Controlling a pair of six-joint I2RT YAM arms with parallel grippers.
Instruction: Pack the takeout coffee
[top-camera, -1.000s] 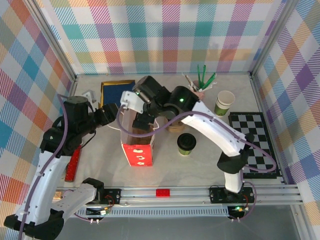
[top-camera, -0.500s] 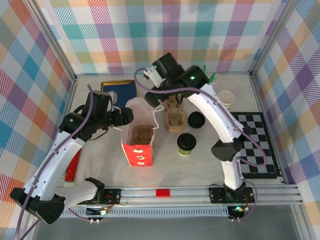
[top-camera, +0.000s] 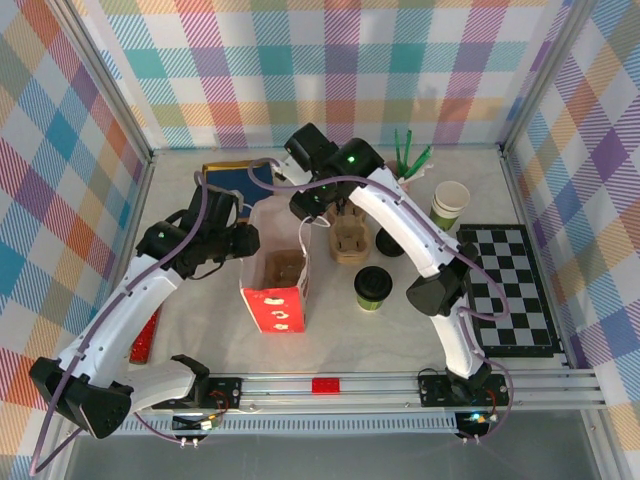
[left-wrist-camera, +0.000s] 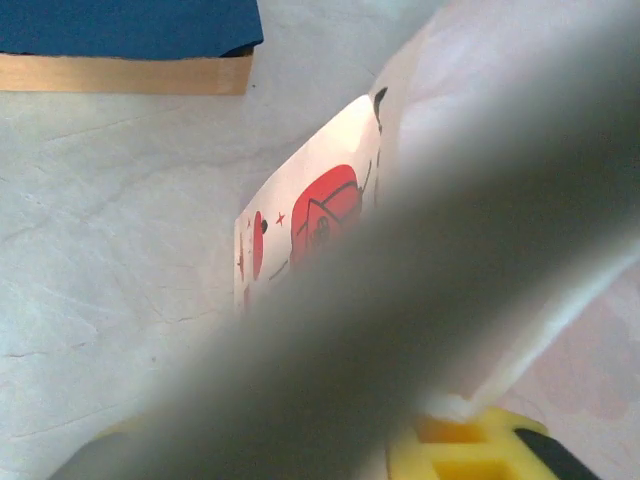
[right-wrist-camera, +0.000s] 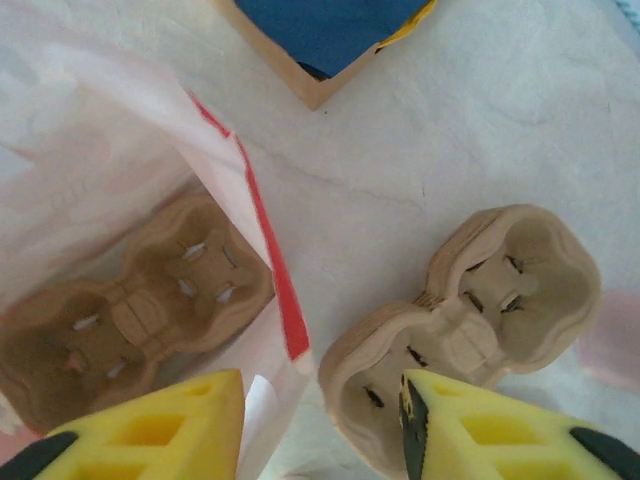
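While I am reaching, the takeout coffee is standing just right of the red bag.
Overhead, my left gripper is sitting at its left wall; left wrist, grip I cannot tell; right wrist, my right gripper is standing spread astride the rim.

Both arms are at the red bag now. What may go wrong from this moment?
1. The thin rim of the red bag lies between the fingers of the right gripper; a hard pull may tear the paper or tip the bag.
2. The takeout coffee stands close beside the bag; a tipping bag may knock it over.
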